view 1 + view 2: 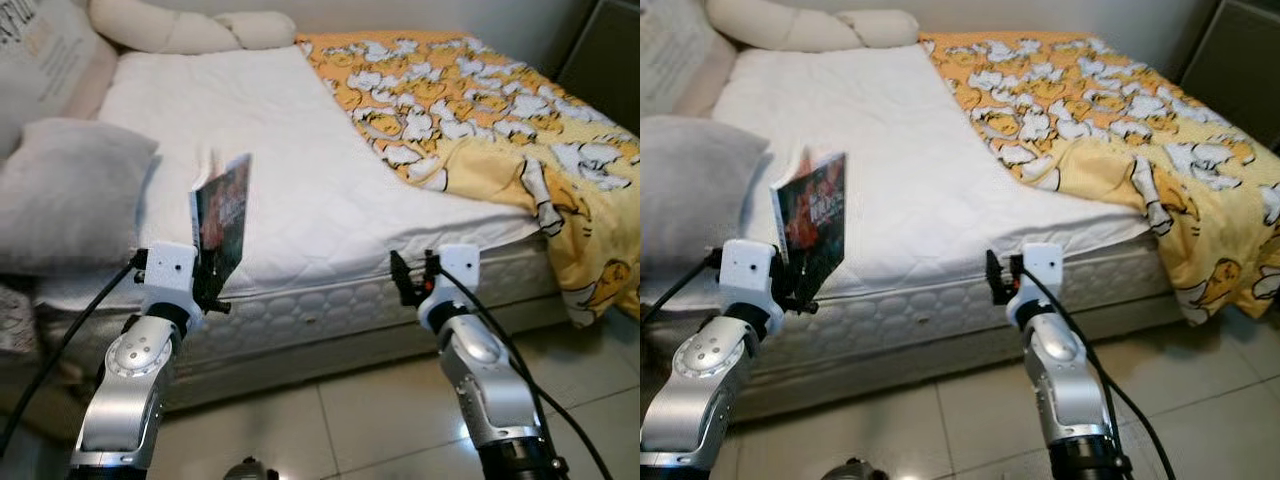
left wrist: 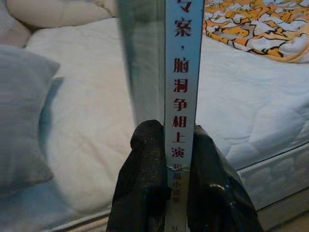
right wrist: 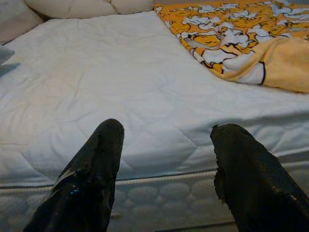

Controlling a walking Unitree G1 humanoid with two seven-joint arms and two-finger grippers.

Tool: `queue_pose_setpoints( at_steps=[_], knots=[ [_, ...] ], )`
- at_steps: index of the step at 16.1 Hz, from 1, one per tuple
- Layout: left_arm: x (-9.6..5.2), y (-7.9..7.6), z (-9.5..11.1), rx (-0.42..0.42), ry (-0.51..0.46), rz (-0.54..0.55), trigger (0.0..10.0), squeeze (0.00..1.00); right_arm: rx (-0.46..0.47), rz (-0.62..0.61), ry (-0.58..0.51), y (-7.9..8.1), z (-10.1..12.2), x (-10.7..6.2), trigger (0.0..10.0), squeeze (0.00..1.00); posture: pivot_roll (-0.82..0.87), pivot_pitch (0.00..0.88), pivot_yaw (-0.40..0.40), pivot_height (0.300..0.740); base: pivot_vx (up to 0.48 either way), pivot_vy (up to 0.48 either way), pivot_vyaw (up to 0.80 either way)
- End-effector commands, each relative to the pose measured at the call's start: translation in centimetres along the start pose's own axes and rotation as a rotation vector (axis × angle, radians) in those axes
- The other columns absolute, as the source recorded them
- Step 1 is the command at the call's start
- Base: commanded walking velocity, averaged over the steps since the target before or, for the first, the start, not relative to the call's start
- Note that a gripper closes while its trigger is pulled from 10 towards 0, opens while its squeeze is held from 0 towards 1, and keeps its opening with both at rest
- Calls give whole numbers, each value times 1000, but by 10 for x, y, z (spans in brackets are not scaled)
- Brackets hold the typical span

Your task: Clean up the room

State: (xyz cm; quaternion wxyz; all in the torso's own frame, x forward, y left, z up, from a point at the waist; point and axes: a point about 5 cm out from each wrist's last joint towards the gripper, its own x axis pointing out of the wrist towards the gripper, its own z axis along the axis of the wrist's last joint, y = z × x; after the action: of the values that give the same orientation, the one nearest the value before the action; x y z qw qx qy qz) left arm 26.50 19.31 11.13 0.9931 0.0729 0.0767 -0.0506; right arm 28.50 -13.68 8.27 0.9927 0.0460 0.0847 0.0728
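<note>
The left tool (image 1: 212, 290) is clenching the book (image 1: 222, 218) upright, bed (image 1: 300, 170) lying just ahead. The right tool (image 1: 413, 278) is hanging released.

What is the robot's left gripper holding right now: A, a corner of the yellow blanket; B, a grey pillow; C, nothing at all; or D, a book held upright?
D: the left gripper has its two black fingers clamped on the spine of a book, which stands upright in front of the mattress.
</note>
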Motion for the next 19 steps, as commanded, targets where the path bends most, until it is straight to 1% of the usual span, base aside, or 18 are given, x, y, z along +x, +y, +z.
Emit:
queue_pose_setpoints(
  at_steps=[1,5,7,9,14,15,19],
  knots=[
    [5,-4,13,16,-54,-12,10000,0,6,-14,-10,-5,4,1,10000,0,47,0,-16,740,0,0,0],
    [4,-3,13,16,-58,-6,10000,0,18,2,-4,-2,3,0,10000,0,51,0,-19,740,0,0,0],
    [5,-2,13,15,-60,-2,10000,0,-1,46,4,3,3,1,10000,0,54,0,-18,740,0,0,0],
    [5,-1,14,12,-62,-1,10000,0,-5,59,3,7,4,2,10000,0,54,0,-16,740,0,0,666],
    [6,-1,16,8,-65,-7,10000,0,-2,56,8,6,2,2,10000,0,54,0,-15,740,0,0,736],
    [6,-1,16,8,-66,-8,10000,0,-2,57,9,6,2,2,10000,0,54,0,-16,740,0,0,444],
    [8,-3,17,0,-68,-15,10000,0,8,45,3,3,5,3,10000,0,53,0,-21,740,258,0,0]
  ],
)
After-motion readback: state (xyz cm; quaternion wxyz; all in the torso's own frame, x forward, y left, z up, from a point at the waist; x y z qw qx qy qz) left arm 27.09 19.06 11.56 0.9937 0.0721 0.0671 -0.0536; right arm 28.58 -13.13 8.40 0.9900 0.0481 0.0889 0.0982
